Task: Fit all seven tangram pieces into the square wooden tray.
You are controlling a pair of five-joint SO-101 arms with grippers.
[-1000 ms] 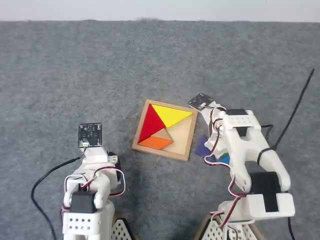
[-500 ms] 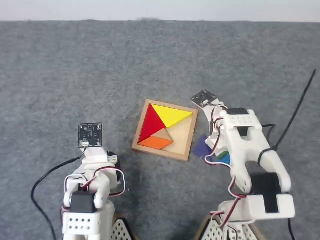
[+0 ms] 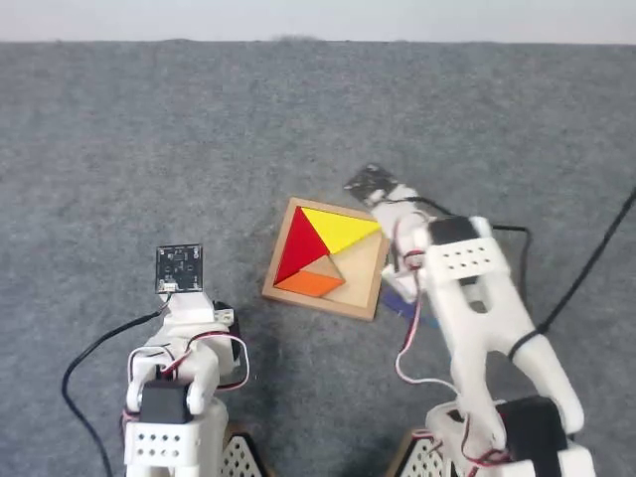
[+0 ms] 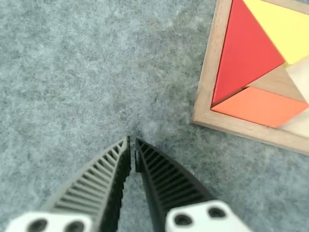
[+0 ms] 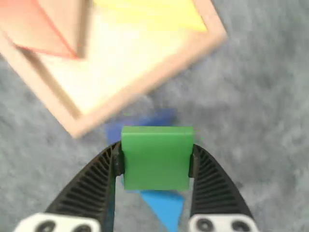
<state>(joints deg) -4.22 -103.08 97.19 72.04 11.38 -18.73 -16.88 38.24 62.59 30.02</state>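
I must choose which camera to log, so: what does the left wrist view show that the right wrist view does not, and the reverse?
Left wrist view: the left gripper, shut and empty over the grey mat. Right wrist view: the right gripper shut on the green square, with blue pieces on the mat beneath it. Both: the wooden tray and its yellow triangle.
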